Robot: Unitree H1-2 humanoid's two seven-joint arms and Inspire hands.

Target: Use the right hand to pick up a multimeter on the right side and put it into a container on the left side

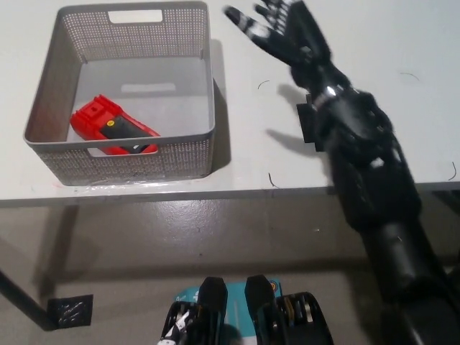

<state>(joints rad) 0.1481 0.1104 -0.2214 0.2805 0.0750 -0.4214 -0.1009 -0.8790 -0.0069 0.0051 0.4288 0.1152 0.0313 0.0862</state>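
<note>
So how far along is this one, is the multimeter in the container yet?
Essentially done. The red multimeter lies flat on the floor of the grey mesh container at the table's left. The black right hand is open and holds nothing, raised above the white table to the right of the container. Nothing looks left except bringing the arm to rest. The left hand is in view at the bottom edge.
</note>
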